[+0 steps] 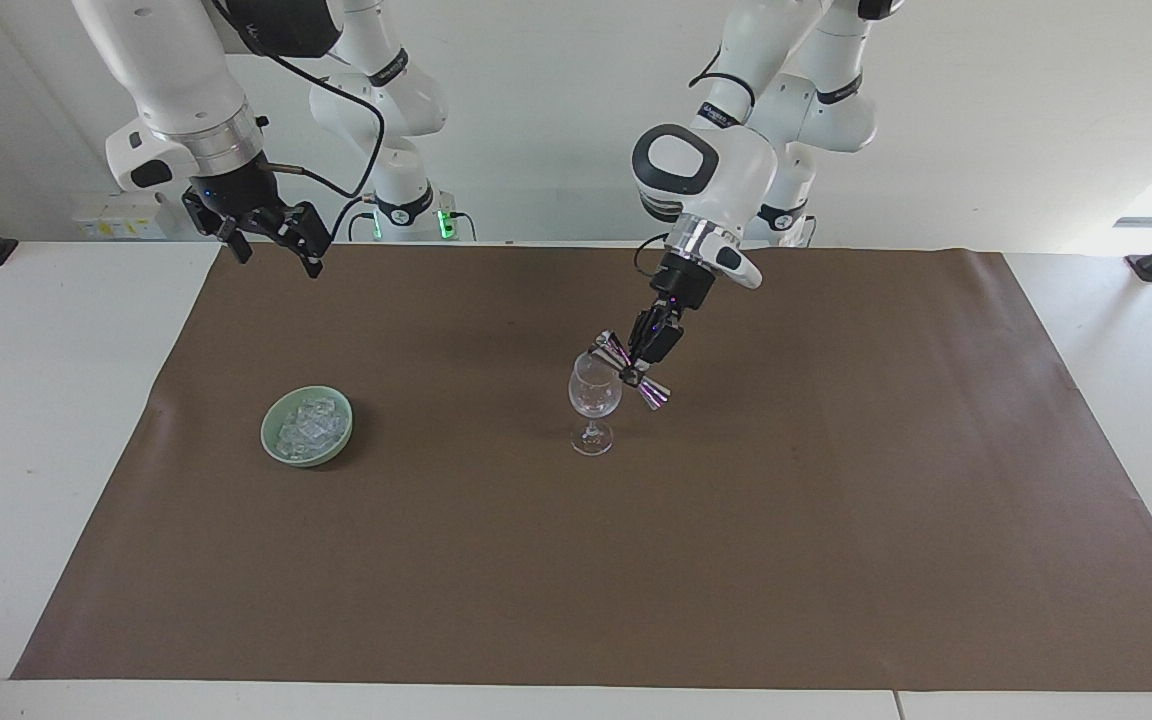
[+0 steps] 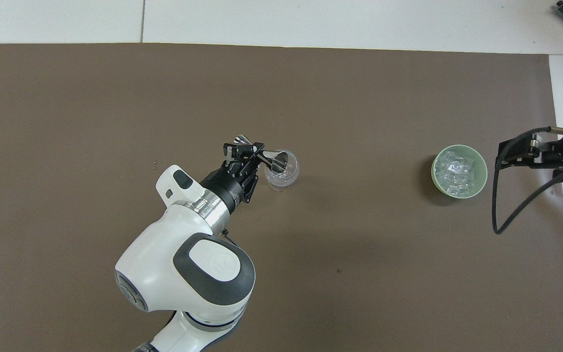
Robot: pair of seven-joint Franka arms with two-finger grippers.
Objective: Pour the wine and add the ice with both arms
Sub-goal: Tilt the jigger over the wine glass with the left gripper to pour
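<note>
The ice [image 1: 308, 425] lay heaped in a pale green bowl [image 1: 273, 447] at the left of centre in the facing view, on the brown mat [image 1: 836, 520]; in the overhead view the same ice [image 2: 458, 171] and bowl [image 2: 435, 181] sat at the right of the frame, at mid height.

Near the middle of the facing view a stemmed glass [image 1: 594, 403] stood upright on the mat, well apart from the bowl; the overhead view showed it [image 2: 284, 177] just above centre. A silver double-ended measuring cup [image 1: 630, 370] was tilted across the glass's rim, one cone over the bowl of the glass and the other jutting away from it. In the overhead view the cup's open mouth [image 2: 275, 160] lay over the glass.

The left gripper [image 1: 648, 352] was pinched tight on the cup's narrow waist, its arm coming down from the upper right of the facing view. In the overhead view this gripper [image 2: 245, 157] lay just left of the glass.

The right gripper [image 1: 271, 240] hung with its fingers spread at the upper left of the facing view, over the mat's edge, holding nothing. The overhead view caught it [image 2: 518, 154] at the right edge, beside the bowl.
</note>
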